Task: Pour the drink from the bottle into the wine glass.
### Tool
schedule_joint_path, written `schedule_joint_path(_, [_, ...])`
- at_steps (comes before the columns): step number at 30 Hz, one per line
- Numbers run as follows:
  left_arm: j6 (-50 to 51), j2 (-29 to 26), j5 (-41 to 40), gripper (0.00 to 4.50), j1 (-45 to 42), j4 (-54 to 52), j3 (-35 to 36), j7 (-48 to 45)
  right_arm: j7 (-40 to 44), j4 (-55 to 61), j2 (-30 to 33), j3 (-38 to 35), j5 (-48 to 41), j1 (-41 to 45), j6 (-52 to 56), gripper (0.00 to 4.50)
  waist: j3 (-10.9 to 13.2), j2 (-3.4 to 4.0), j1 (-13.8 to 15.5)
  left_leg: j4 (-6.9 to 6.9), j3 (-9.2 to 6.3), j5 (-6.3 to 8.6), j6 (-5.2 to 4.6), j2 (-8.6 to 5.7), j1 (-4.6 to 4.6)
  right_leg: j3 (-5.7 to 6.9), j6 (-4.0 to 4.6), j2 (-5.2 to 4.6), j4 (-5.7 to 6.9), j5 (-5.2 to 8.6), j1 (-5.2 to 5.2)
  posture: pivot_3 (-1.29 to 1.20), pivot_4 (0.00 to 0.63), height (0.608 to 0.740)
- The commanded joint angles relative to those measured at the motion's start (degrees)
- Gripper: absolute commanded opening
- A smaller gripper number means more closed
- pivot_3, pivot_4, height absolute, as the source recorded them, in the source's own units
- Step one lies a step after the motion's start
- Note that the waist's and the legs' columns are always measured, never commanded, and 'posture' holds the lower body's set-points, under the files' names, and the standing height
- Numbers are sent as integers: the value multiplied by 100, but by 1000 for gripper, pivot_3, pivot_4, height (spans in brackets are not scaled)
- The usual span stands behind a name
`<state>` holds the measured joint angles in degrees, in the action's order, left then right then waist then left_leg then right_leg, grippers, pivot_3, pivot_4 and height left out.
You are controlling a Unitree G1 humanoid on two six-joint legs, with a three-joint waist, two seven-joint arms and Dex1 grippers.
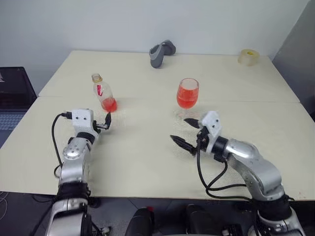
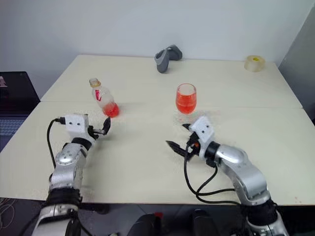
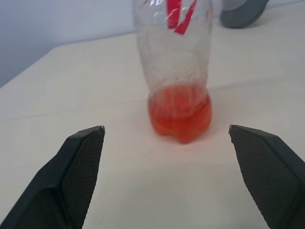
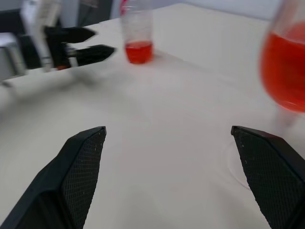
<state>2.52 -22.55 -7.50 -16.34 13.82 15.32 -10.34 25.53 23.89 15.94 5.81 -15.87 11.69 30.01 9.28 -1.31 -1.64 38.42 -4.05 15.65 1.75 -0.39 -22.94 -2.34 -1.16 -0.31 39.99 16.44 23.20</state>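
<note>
The bottle [image 1: 103,92] stands on the table's left half, cap off. A little red drink [image 3: 180,110] sits in its base. My left gripper [image 1: 105,123] is open just short of the bottle and level with its base. In the left wrist view both fingers [image 3: 81,162] stand wide apart, clear of the bottle [image 3: 172,57]. The wine glass [image 1: 188,93] stands upright right of centre, its bowl well filled with red drink. My right gripper [image 1: 186,132] is open and empty just in front of the glass foot, pointing left. The right wrist view has the glass [image 4: 286,71] beside one finger.
A grey handheld object [image 1: 161,53] lies at the back centre of the table [image 1: 147,162]. A roll of tape [image 1: 249,56] sits at the back right corner. A laptop [image 1: 12,101] rests off the left edge. A seam crosses the table behind the bottle.
</note>
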Motion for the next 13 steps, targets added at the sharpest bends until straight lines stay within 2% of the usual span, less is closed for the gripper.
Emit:
schedule_joint_path(1, [224, 147, 30, 4477, 321, -898, 74, 304, -511, -317, -272, -340, 319, -252, -965, 4500, -1, 0, 1, 0, 2, 0, 0, -1, 0, -2, 0, 0, -1, 0, -1, 0, 150, 740])
schedule_joint_path(7, [330, 472, -66, 4477, 1112, -1698, 2, 319, -1068, -1316, -711, -545, 816, -805, -2532, 4500, -6, -1, 2, -8, 10, 0, 0, -1, 6, -6, 0, -1, -2, 0, -2, 0, 150, 740])
schedule_joint_path(13, [254, 540, -27, 4477, 1294, -1855, -11, 312, -1062, -1777, -693, -588, 904, -807, -3014, 4500, -6, 0, 2, -22, 15, 0, 1, -1, 16, -8, 0, 0, -3, 0, -5, 0, 150, 740])
